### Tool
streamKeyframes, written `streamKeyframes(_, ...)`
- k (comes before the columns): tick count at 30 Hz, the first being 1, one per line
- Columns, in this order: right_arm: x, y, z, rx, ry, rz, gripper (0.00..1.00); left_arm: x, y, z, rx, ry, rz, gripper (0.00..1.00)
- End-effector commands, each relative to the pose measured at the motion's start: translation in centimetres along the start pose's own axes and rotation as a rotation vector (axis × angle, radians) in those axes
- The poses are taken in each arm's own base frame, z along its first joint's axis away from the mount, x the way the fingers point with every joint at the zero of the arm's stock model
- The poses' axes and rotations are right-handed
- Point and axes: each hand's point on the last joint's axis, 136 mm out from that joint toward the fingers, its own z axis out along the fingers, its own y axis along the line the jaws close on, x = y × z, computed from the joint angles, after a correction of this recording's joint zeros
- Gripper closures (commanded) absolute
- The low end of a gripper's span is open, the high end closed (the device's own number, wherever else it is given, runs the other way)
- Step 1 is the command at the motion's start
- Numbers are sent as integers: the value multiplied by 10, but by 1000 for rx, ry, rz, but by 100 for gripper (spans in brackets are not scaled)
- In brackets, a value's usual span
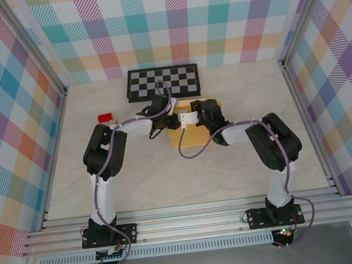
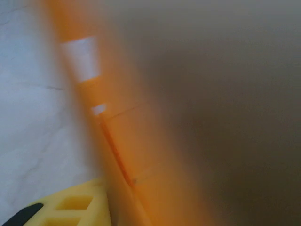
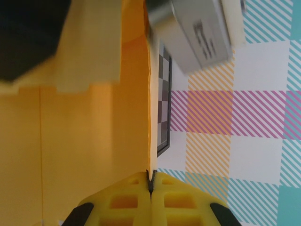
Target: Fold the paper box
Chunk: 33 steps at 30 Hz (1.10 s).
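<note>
we are judging the paper box (image 1: 196,141) to be light, thin card, creasing easily and slipping if pushed, so we are favouring a pinch on a flap edge near a fold line; it is sitting at the far middle of the worktop (image 1: 137,186), just before the checkerboard (image 1: 162,81); both arms are bending inward over it; the right gripper (image 3: 150,188) is pinching an upright card edge, jaws closed; the left gripper (image 1: 162,124) is crowding the card, jaws at least partly open, and we cannot tell how far, or whether they are moving, through the blur.

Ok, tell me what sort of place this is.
Probably a robot lab test cell: a left arm and right arm bolted to a metal rail, plaid walls boxing in the table, a checkerboard at the back.
</note>
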Motion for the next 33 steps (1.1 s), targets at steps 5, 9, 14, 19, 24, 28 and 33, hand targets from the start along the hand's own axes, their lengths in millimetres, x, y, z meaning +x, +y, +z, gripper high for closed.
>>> streamKeyframes(5,-10,26,-5,-66,-24,23,100,-62,-14,-26,-91,-254,0,70)
streamKeyframes(9,-8,31,-9,-81,-20,27,100,-66,4,-32,-194,-293,-24,83)
streamKeyframes(14,-7,31,-14,-87,-9,79,100,-74,0,-38,-168,-336,-59,99)
streamKeyframes(19,-1,3,-20,-37,39,216,100,-70,16,-40,-259,-323,-106,100)
streamKeyframes(24,-1,-25,-42,-92,53,449,86,-55,25,-34,-309,-276,-48,100)
streamKeyframes(28,-1,-46,-67,-169,16,661,78,-48,22,-37,-285,-276,-1,100)
streamKeyframes(33,-5,-58,-89,-306,-14,845,68,-40,22,-37,-289,-254,43,100)
